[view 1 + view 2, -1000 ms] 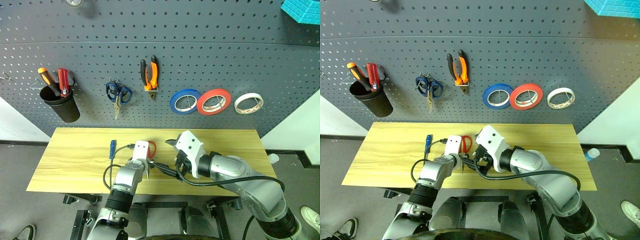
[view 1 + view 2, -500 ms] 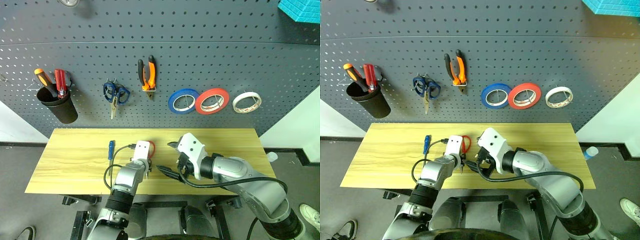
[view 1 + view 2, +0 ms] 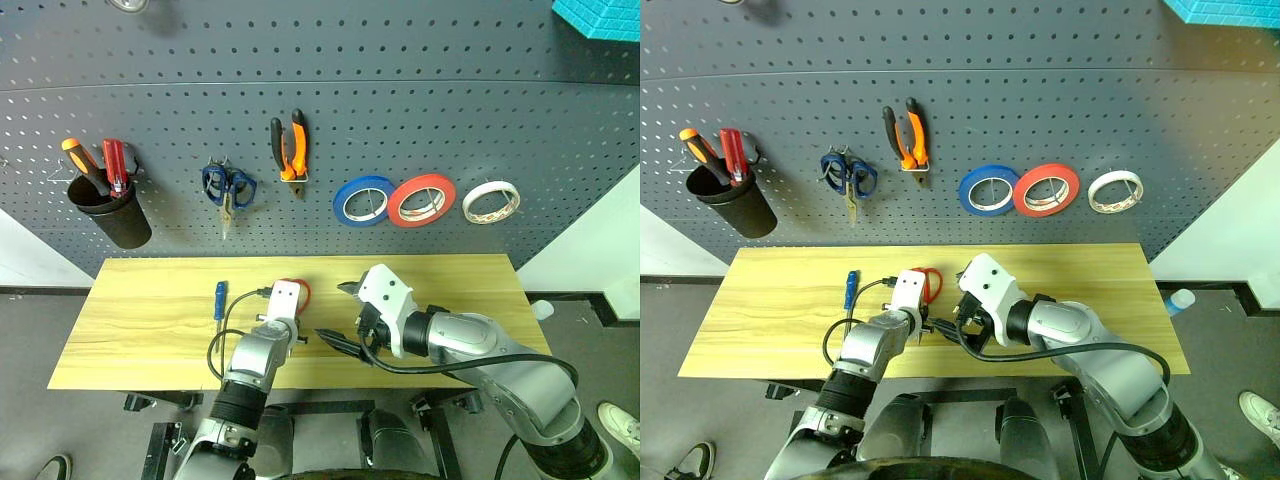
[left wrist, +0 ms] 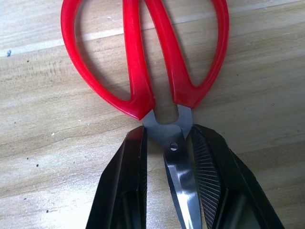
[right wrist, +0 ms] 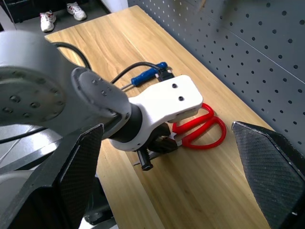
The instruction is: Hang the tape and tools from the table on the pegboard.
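**Left gripper clamped on the scissors at the pivot**

The left gripper (image 4: 169, 157) has its two black fingers pressed against the steel blades of the red-handled scissors (image 4: 143, 57), which lie flat on the light yellowish wooden table (image 3: 150, 320). The right gripper (image 5: 167, 157) hovers just beside it, fingers spread wide. Risk: smooth metal, narrowly gripped, may twist or slip on lifting. The left wrist view shows the contact; the head view adds the slim blue-handled screwdriver (image 3: 220, 298) nearby and the dark grey pegboard (image 3: 400, 80).
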`<state>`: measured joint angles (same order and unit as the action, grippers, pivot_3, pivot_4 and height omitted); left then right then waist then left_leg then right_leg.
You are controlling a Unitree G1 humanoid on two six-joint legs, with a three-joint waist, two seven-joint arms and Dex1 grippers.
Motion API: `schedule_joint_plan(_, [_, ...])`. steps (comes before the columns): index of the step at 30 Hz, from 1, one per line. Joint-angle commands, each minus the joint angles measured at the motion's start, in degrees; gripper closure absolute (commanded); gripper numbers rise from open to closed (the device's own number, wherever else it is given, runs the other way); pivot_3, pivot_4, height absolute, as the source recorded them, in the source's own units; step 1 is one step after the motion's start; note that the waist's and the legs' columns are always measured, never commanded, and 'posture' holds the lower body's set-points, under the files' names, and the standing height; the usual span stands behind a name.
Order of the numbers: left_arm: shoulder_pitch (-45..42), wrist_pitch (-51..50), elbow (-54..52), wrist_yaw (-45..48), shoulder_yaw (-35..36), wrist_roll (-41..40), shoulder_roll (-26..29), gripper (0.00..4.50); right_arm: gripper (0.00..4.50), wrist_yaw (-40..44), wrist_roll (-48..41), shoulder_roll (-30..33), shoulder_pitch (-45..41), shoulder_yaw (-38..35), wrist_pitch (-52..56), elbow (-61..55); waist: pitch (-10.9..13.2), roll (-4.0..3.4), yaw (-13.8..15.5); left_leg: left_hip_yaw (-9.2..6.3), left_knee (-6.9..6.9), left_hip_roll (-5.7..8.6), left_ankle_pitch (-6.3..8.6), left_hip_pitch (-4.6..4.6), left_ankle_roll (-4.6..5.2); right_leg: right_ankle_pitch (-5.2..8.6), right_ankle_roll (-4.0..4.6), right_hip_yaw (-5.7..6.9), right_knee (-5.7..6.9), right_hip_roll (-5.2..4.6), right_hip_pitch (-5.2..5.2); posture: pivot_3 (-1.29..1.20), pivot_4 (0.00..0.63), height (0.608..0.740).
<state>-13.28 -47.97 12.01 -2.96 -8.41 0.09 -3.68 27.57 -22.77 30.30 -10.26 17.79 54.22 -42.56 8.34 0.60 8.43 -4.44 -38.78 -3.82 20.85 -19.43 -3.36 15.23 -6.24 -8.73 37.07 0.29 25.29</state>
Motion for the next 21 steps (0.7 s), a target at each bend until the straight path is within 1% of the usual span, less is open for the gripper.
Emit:
schedule_joint_plan(1, [3.0, 0.7, -0.4, 2.4, -3.2, 0.8, 0.7, 3.49, 0.00, 0.4, -0.1, 0.0, -0.7, -0.7, -1.5, -1.1, 0.1, 0.00, 0.1, 0.00, 0.01, 0.00, 0.00, -0.01, 0.00, -0.02, 0.03, 0.00, -0.01, 0.00, 0.01, 0.28, 0.145, 0.687])
schedule_joint_plan(5, [6.7, 4.0, -5.9, 4.5, -5.8, 1.6, 2.4, 3.49, 0.00, 0.6, 0.2, 0.0, -0.6, -0.6, -2.0, -0.6, 0.1, -0.02, 0.1, -0.01, 0.13, 0.00, 0.00, -0.05, -0.01, -0.10, 0.17, -0.01, -0.09, -0.01, 0.06, 0.28, 0.141, 0.687])
schedule_joint_plan(12, [10.9, 10.6, -14.0, 7.0, -8.6, 3.3, 5.8, 3.51, 0.00, 1.0, 0.8, 0.3, -0.5, -0.3, -3.1, 0.3, 0.6, 0.26, 0.2, -0.05, 0.56, 0.00, -0.04, -0.04, -0.06, -0.08, 0.16, 0.00, -0.13, -0.01, 0.25, 0.29, 0.131, 0.687])
schedule_joint_plan(17, [12.8, 13.3, -17.0, 7.4, -8.7, 3.6, 6.6, 3.54, 0.00, 1.4, 1.4, 0.2, -0.6, -0.2, -3.8, 0.9, 0.7, 0.27, 0.3, -0.05, 0.58, 0.00, -0.04, -0.11, -0.07, -0.09, 0.16, 0.00, -0.32, -0.03, 0.25, 0.30, 0.126, 0.687])
schedule_joint_plan(21, [13.8, 20.3, -19.1, 7.4, -9.6, 5.3, 7.9, 3.54, 0.00, 1.7, 1.8, 0.1, -0.7, 0.0, -4.2, 1.4, 0.7, 0.27, 0.3, -0.07, 0.61, 0.00, -0.04, -0.13, -0.07, -0.10, 0.17, 0.00, -0.41, -0.04, 0.24, 0.30, 0.121, 0.687])
